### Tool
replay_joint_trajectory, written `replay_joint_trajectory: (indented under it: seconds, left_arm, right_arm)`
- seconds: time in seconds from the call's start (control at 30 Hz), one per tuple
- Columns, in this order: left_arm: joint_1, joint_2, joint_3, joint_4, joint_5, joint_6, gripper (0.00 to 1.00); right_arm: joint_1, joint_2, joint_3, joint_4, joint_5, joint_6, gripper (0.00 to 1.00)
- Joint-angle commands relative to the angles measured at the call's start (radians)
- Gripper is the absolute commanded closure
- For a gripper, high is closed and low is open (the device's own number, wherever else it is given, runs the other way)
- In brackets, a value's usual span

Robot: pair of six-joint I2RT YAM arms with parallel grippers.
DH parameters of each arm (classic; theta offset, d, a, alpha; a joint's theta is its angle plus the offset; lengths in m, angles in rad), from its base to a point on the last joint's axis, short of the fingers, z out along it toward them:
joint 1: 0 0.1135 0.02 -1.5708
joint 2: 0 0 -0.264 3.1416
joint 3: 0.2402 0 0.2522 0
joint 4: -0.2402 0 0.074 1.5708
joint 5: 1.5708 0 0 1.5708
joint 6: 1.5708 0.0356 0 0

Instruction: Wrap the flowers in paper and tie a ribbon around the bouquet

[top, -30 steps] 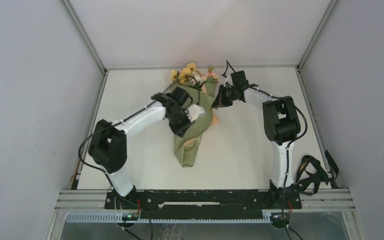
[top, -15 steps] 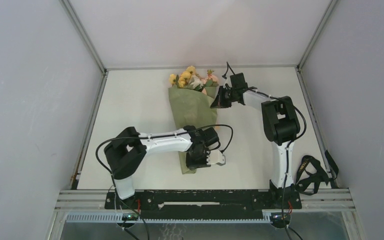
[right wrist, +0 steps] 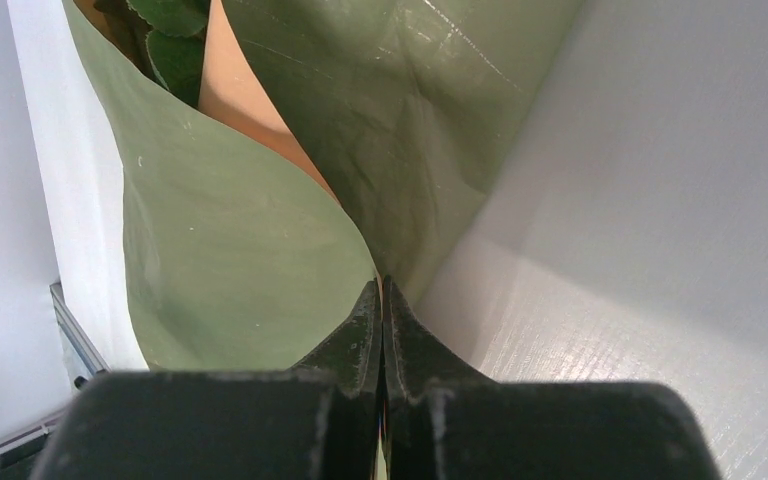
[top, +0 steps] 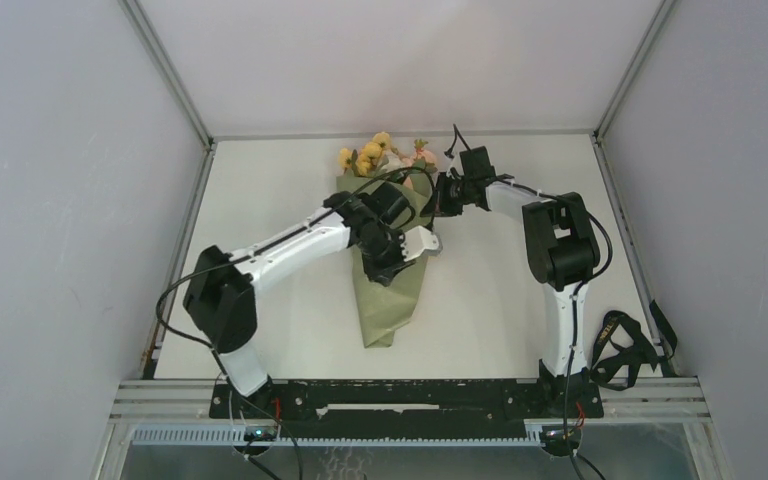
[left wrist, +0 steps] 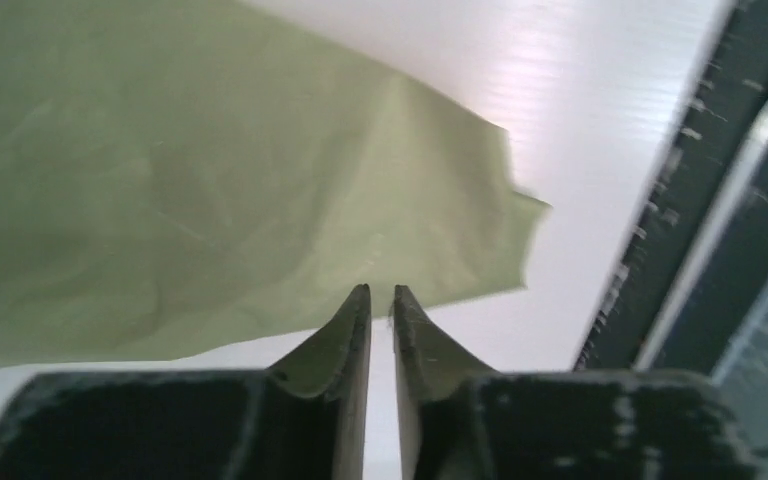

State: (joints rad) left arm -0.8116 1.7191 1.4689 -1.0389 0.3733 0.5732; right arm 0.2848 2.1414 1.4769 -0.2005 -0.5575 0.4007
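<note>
The bouquet (top: 388, 285) is lying on the worktop (top: 270, 200), flowers (top: 380, 152) pointing away from the arms, while the right gripper (right wrist: 381, 287) is pinching the paper (right wrist: 230, 250) edge and the left gripper (left wrist: 380, 292) is hovering over the bouquet's paper wrap, jaws barely parted, holding nothing.

Probably a robotics lab test cell, white table (top: 260, 190), plain grey walls (top: 60, 200), aluminium frame rails (top: 165, 70)

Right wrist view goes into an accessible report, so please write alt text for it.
The shut right claw pinches the edge of a crinkled olive-green paper sheet wrapped around green leaves, its peach-orange reverse showing. A white table lies to the right.
</note>
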Motion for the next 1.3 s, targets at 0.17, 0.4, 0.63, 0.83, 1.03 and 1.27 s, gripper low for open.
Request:
replay_joint_trajectory:
  seconds: [0.17,0.4,0.63,0.83,1.03,1.27]
  left_arm:
    - [-0.232,0.129,-0.276,0.332,-0.324,0.04,0.55]
    - [-0.23,0.135,-0.322,0.331,-0.276,0.032,0.64]
    - [-0.23,0.131,-0.363,0.344,-0.234,0.044,0.65]
    - [-0.23,0.152,-0.351,0.347,-0.206,0.036,0.65]
    - [-0.23,0.173,-0.337,0.336,-0.195,0.026,0.65]
    - [-0.23,0.171,-0.339,0.341,-0.194,0.021,0.65]
  right_arm:
    - [0.037,-0.029,0.088,-0.108,0.126,-0.059,0.83]
    - [0.063,-0.217,0.26,-0.362,0.607,-0.229,0.0]
    - [0.138,-0.477,0.103,0.194,1.32,-0.542,0.0]
    - [0.046,-0.643,-0.005,-0.013,0.481,-0.126,0.26]
    - [0.133,-0.525,-0.184,-0.135,0.382,0.076,0.3]
    - [0.19,-0.347,-0.195,-0.056,0.354,0.104,0.28]
